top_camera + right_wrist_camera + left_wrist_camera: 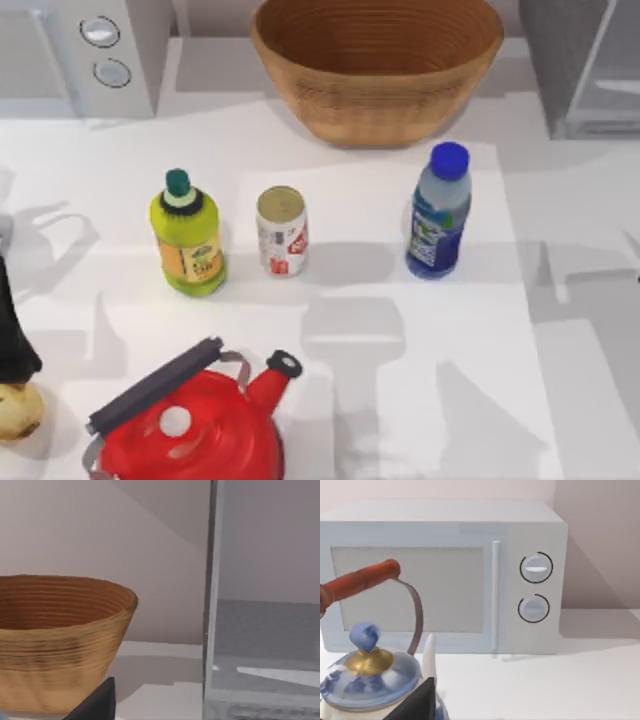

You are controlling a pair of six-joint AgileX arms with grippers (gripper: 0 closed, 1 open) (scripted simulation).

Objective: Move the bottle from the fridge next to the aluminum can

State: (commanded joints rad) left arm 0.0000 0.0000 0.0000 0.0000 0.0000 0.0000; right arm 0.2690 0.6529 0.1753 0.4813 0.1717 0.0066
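Right of aluminum can (281, 231), well apart: bottle (439, 212) upright on table, outside fridge (590, 65), probably released there. Gripper states: cannot tell.

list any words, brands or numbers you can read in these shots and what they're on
None can be read.
The bottle: blue label with green-white marks, too blurred.
The aluminum can: red mark, no legible letters.
Yellow-green bottle: label print too small.
Microwave: two knobs, no readable markings.
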